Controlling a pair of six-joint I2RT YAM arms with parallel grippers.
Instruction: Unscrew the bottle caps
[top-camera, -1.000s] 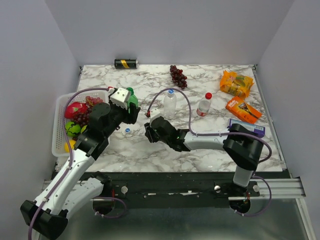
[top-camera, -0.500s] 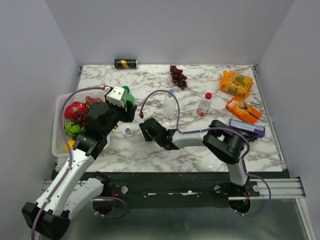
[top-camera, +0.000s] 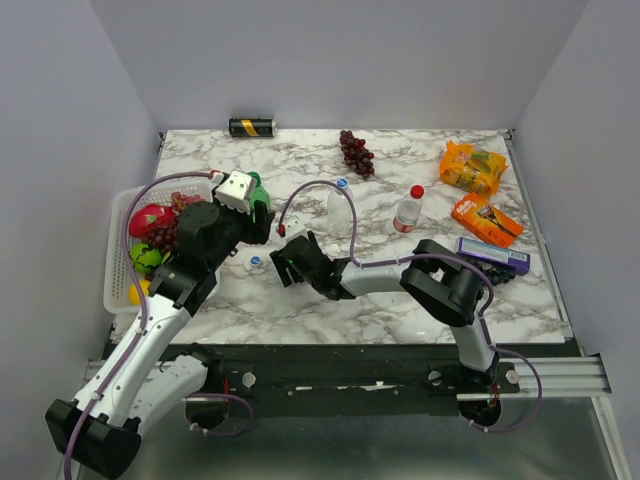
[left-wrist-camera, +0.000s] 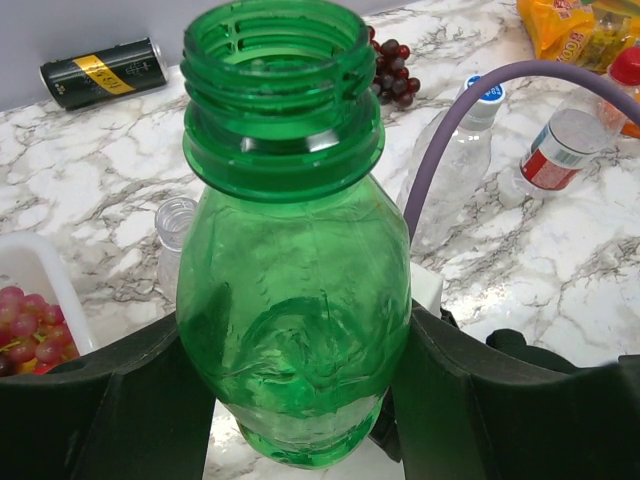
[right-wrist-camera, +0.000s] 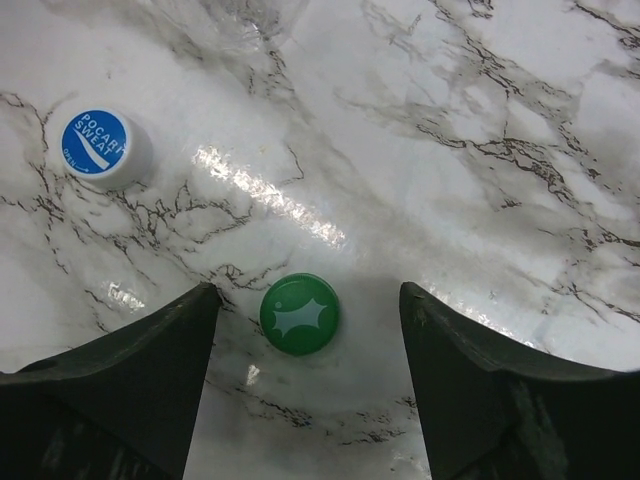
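Around the green bottle (left-wrist-camera: 295, 290), a marble table (top-camera: 400, 290) spreads between plain grey walls (top-camera: 350, 60). The left gripper (left-wrist-camera: 300, 400) clamps that capless bottle upright, its arm bent. The right gripper (right-wrist-camera: 308, 300), on an arm stretched low toward the bottle, hangs open above a green cap (right-wrist-camera: 299, 314) lying near it.

Marble (top-camera: 380, 322) in front of the right arm (top-camera: 380, 278) lies open, as does the back strip between can (top-camera: 251, 127) and grapes (top-camera: 357, 152). Mid-table is barred by that arm and its purple cable (left-wrist-camera: 425, 165), which arches across the clear bottle (left-wrist-camera: 458, 185). Right gripper (right-wrist-camera: 303, 292) jaws stand wide, green cap (right-wrist-camera: 299, 314) loose between them, blue cap (right-wrist-camera: 98, 147) well aside.
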